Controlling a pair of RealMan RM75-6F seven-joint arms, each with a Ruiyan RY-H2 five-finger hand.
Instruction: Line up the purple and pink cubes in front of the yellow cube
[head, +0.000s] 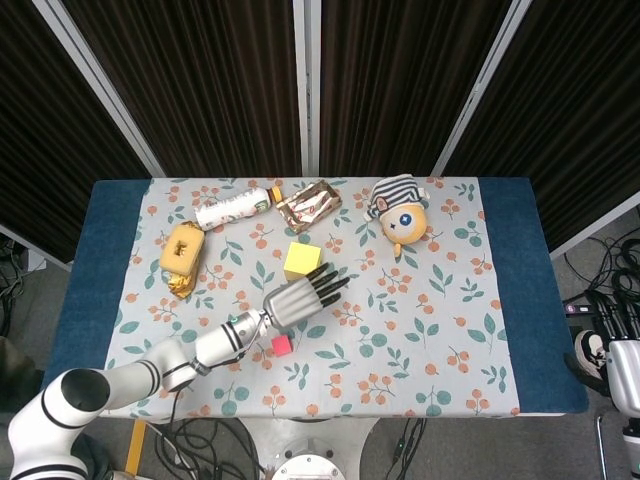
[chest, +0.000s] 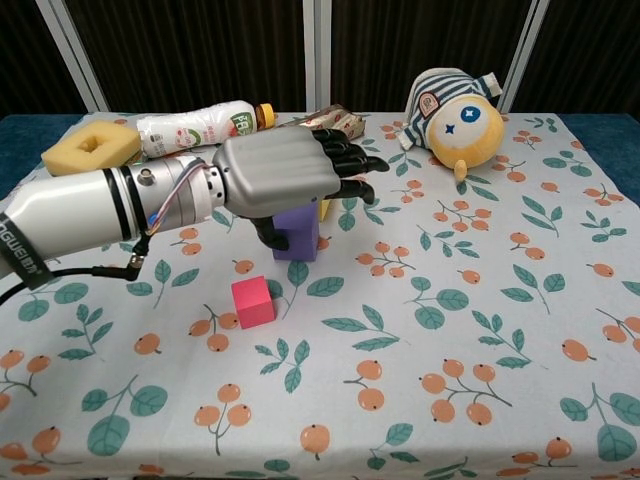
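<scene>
— What's that left hand (chest: 285, 175) made of, do you reckon?

— Smooth silvery shell across the back, satin sheen; the fingers (chest: 350, 165) are matt black, plastic by the look.

— And the desk?

— Covered in a printed cloth (chest: 480, 330), matt, with fine creases. Blue fabric at the ends (head: 515, 260).

— The cubes?

— The purple cube (chest: 298, 233) and pink cube (chest: 252, 301) look matt and smooth. The bottle (chest: 195, 127) has a glossy label, the toy (chest: 458, 127) is soft plush, and the yellow ring (chest: 90, 148) looks spongy.
</scene>
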